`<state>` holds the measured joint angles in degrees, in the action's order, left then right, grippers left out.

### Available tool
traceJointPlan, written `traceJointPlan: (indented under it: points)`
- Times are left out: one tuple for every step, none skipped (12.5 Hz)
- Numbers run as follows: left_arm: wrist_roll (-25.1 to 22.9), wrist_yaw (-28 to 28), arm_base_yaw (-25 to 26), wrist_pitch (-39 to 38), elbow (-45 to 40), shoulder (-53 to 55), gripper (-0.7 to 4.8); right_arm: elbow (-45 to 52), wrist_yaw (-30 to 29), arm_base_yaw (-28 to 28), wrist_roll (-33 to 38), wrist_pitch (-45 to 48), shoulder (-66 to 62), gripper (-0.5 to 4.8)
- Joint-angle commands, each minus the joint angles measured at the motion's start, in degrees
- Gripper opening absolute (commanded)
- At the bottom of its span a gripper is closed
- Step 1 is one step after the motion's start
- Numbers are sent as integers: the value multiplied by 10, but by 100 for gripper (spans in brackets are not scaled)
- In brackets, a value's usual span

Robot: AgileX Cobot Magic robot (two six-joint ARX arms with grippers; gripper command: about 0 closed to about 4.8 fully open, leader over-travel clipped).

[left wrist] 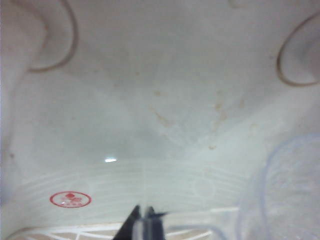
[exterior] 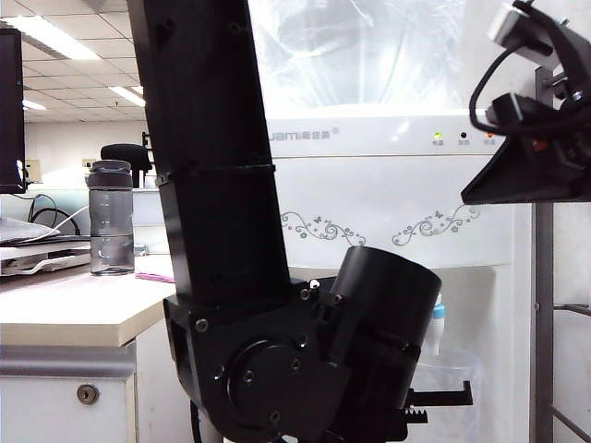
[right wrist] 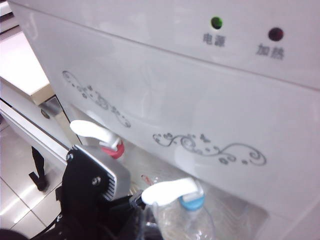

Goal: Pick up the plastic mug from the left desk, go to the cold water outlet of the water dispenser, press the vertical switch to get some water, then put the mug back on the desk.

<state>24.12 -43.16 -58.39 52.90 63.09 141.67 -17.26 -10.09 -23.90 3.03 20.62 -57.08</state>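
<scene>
The left gripper (left wrist: 145, 220), clamped on the plastic mug (right wrist: 182, 222), holds it directly under the cold water outlet (right wrist: 191, 201) (its vertical switch (right wrist: 167, 191) juts sideways); the right gripper, in view and fully shut, hangs above.

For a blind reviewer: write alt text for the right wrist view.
The left gripper holds the plastic mug under the cold water outlet of the water dispenser; the vertical switch juts above it. The red-collared tap sits beside it.

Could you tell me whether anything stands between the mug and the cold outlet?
Nothing visible does: the left gripper holds the plastic mug right under the cold water outlet, while the right gripper hangs high before the water dispenser.
</scene>
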Motion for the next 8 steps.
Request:
traceJointPlan:
  points:
    - [3,-1,-2,11,3,-2,3,-2,-2,-1,1,39,-23,-1]
    - [3,-1,-2,11,3,-2,3,-2,-2,-1,1,38,-32,-1]
    - [3,-1,-2,11,3,-2,3,-2,-2,-1,1,39,-41,-1]
    - [3,-1,-2,11,3,-2,3,-2,-2,-1,1,41,-49,-1]
    - [3,-1,-2,11,3,-2,3,-2,-2,-1,1,43,-56,-1]
    - [3,-1,-2,11,3,-2,3,-2,-7,-1,2,52,-67,-1]
    - [3,-1,-2,11,3,-2,3,-2,-13,-1,2,59,-73,-1]
    - [3,-1,-2,11,3,-2,3,-2,-21,-1,2,73,-83,-1]
